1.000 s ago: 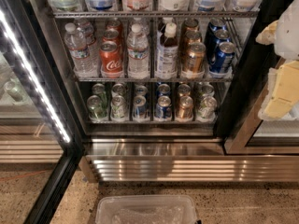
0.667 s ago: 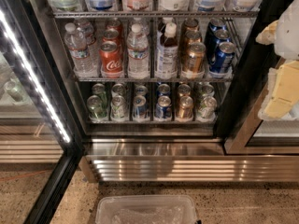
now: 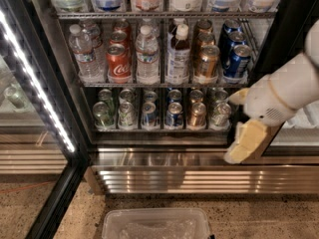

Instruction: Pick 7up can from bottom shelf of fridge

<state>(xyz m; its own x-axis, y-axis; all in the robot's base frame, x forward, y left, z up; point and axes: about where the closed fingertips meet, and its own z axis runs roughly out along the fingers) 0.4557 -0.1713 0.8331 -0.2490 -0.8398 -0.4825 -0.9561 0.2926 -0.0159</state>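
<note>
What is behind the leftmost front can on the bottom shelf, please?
Another can stands behind the 7up can; anything deeper is hidden. The end effector hangs right of the shelf.

A shop or canteen: glass-door display fridge [image 3: 164,176] stocked with rowed drinks [image 3: 118,61], gripper [image 3: 233,128] at its right edge.
</note>
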